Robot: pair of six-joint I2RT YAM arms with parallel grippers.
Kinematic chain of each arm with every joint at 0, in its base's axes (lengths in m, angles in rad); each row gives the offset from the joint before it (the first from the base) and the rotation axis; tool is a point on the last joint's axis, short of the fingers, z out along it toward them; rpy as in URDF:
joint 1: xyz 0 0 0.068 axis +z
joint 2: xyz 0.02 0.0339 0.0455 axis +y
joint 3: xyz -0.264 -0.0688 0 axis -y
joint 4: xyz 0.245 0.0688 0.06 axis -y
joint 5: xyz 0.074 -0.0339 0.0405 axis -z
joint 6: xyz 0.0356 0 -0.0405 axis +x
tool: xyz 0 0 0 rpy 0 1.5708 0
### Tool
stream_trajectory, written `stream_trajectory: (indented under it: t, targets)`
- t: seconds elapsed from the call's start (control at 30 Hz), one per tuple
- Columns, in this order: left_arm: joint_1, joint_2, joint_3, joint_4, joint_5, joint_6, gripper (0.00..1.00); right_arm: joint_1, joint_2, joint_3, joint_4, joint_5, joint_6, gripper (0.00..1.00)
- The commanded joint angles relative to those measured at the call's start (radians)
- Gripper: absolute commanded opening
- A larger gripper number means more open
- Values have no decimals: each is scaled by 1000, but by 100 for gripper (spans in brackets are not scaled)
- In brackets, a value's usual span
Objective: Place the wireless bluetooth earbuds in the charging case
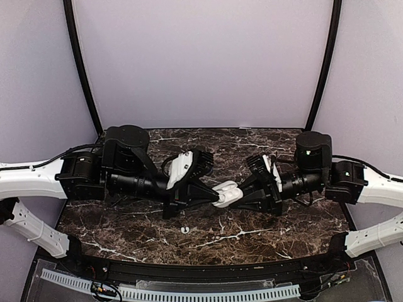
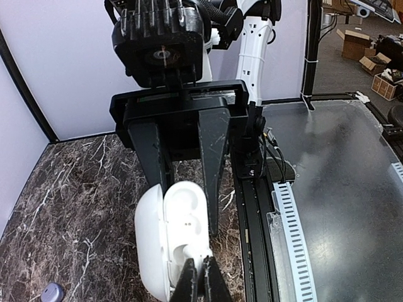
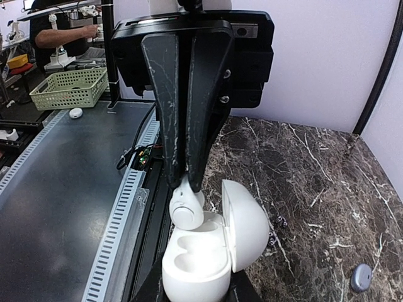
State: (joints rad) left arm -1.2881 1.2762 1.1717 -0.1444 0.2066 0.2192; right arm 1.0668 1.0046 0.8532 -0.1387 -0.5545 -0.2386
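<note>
1. Tips of the left claw (image 3: 186, 184) narrowed almost shut on one earbud (image 3: 187, 206), pinched by its upper end.
2. Body of that earbud down at the near well of the charging case (image 3: 196, 251), touching or just inside the rim; seated or not, cannot tell. Far well bare.
3. Case straight ahead of the left claw along the line of its fingers, mouth turned upward, lid swung open to one side. Wells one behind the other along the base's long axis. Probably calls for a short push down into the well, with no sideways shift.
4. From the opposite side, the right claw (image 2: 189, 217) closed on the case, holding it apparently clear of the worktop (image 1: 126, 220), midway between the arms.
5. Left arm nearer the earbud, right arm nearer the case.
6. On the worktop, apart from both claws: a small white item (image 1: 184, 229), too small to identify, possibly the second earbud; a small grey-blue pebble (image 3: 361, 277).
</note>
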Motion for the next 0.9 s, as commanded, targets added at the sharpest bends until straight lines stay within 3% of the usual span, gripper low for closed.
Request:
stream_trajectory:
  t: [0.0, 0.53, 0.87]
  targets:
    - [-5, 5, 44, -30, -32, -23, 2, 6, -26, 14, 55, 12, 18, 3]
    - [-5, 33, 68, -32, -62, -71, 4, 7, -36, 4, 88, 32, 8, 1]
    - [-5, 54, 82, -58, -78, -71, 13, 7, -53, -6, 107, 42, 16, 0]
